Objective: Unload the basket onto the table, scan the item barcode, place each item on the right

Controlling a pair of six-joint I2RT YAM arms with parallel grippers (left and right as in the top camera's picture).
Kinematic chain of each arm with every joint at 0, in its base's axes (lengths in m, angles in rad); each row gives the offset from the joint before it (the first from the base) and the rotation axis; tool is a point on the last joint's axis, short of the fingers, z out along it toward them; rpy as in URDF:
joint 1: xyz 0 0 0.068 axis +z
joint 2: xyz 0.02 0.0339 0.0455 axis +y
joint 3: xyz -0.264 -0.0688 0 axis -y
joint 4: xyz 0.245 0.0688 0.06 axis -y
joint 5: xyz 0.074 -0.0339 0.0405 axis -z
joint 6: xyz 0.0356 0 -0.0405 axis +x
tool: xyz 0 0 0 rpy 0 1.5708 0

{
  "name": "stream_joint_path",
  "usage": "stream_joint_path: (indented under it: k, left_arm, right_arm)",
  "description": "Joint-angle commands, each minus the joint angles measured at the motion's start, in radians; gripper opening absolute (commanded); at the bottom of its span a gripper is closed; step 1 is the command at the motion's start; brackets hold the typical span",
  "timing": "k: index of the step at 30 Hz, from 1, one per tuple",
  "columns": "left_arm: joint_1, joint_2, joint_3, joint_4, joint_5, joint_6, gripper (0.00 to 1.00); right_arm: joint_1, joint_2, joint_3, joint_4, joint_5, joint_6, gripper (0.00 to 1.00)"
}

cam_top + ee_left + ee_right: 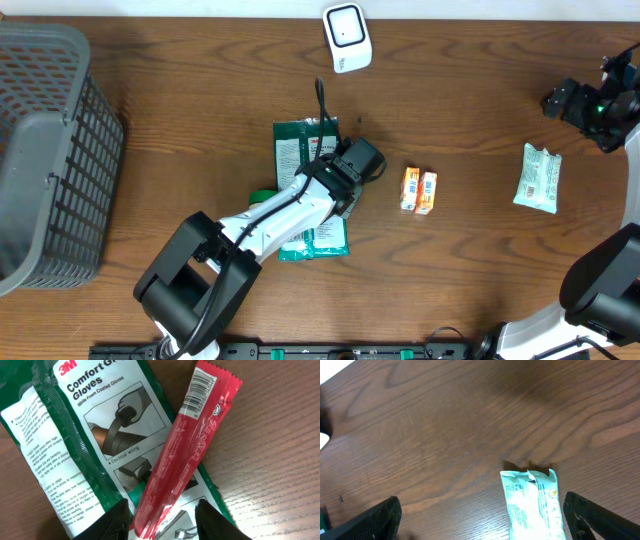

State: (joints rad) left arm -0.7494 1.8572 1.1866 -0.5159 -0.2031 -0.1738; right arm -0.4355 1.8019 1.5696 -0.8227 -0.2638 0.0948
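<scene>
On the wooden table (180, 110), a grey basket (50, 160) sits at 9 o'clock. At centre lies a green gloves pack (65, 435), with a red stick packet (185, 455) across it, barcode facing up. The left end effector (165, 522) is released, its fingers either side of that packet's lower end. The right end effector (487, 517), at 2 o'clock, hangs spread wide over a white-green packet (535, 505). The white scanner (347, 38) rests at 12 o'clock.
</scene>
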Motion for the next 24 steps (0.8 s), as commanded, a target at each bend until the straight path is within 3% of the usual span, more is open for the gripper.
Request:
stream_joint_path:
  k: [1,8,24]
  left_arm:
    - [0.005,-0.013,0.011,-0.001,0.030,-0.144,0.44]
    - [0.005,-0.013,0.011,-0.002,0.143,-0.188,0.44]
    - [0.008,0.003,0.010,-0.002,0.083,-0.194,0.44]
  right_arm:
    - [-0.004,0.003,-0.001,-0.001,0.005,-0.010,0.99]
    - [-0.004,0.003,-0.001,-0.001,0.005,-0.010,0.99]
    - [-0.004,0.003,-0.001,-0.002,0.005,-0.010,0.99]
